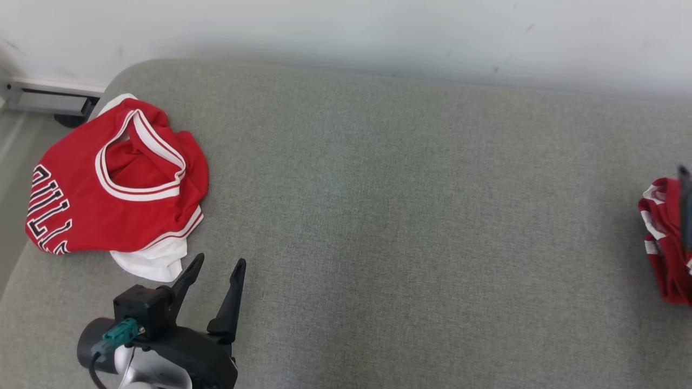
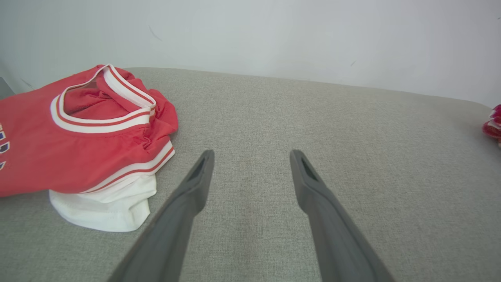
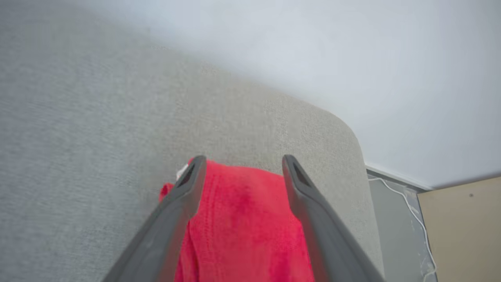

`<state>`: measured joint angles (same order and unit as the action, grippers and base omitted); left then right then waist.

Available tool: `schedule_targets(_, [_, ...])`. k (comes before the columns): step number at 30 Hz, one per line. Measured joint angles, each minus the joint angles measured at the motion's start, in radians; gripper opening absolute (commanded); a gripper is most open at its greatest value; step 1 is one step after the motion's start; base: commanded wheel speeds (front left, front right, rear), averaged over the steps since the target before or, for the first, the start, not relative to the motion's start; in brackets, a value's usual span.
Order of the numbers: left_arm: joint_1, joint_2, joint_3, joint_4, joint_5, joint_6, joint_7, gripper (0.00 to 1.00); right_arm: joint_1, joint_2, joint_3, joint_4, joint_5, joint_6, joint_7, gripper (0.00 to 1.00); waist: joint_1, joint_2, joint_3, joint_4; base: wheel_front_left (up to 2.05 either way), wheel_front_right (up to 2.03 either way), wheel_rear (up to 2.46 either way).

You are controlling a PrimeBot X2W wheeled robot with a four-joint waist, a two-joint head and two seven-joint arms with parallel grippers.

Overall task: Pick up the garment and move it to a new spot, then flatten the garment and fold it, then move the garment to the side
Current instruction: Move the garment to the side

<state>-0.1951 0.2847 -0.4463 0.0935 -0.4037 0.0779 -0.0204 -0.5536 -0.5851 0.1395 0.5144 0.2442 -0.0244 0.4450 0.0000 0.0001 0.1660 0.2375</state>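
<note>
Jersey [image 1: 108, 200]: red, neck and armhole trim banded white-red-white, black lettering edged white. Plain white cloth [image 1: 154, 259] under its hem. Second garment [image 1: 667, 254]: red with white marks. Sofa cushion [image 1: 405, 216]: grey-beige, fine weave. Wall [image 1: 378, 32]: off-white. Left gripper [image 1: 219, 263]: black, with teal connector [image 1: 121, 330].

The red jersey [image 1: 81, 216] was soft, matt cloth. The grey cushion [image 1: 405, 216] looked finely woven, and the fingers [image 2: 184, 219] of the left gripper [image 2: 251, 154] were matt dark plastic.

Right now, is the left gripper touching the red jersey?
Apart. The left wrist view shows grey cushion between the left gripper and the red jersey.
</note>
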Motion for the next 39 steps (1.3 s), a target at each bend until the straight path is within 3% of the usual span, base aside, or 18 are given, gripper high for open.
schedule_targets(7, [0.005,0.001,0.018,0.023,-0.003,0.001,-0.028,1.0,0.018,0.126,-0.02,-0.104,0.08,0.013,-0.19,1.0,-0.0001,0.0,-0.056,-0.02,0.0,0.0,0.0])
schedule_targets(11, [0.015,0.003,0.029,0.032,-0.005,0.002,-0.047,1.0,0.093,0.192,-0.015,-0.139,0.116,0.033,-0.277,1.0,0.0,-0.0001,-0.093,-0.04,0.0,0.0,0.0])
schedule_targets(18, [0.071,0.012,0.051,0.039,0.0,0.019,-0.086,1.0,0.233,0.279,-0.015,-0.221,0.15,0.03,-0.392,1.0,-0.0001,-0.0001,-0.155,-0.092,0.0,0.0,0.0])
schedule_targets(29, [0.126,0.015,0.072,0.032,0.008,0.028,-0.096,1.0,0.461,0.381,-0.097,-0.364,0.203,-0.06,-0.526,1.0,-0.0002,-0.0002,-0.224,-0.169,0.0,0.0,0.0])
schedule_targets(39, [0.129,0.005,0.098,0.024,0.008,0.036,-0.103,1.0,0.539,0.414,-0.134,-0.409,0.232,-0.069,-0.561,1.0,-0.0001,-0.0002,-0.23,-0.174,0.0,0.0,0.0])
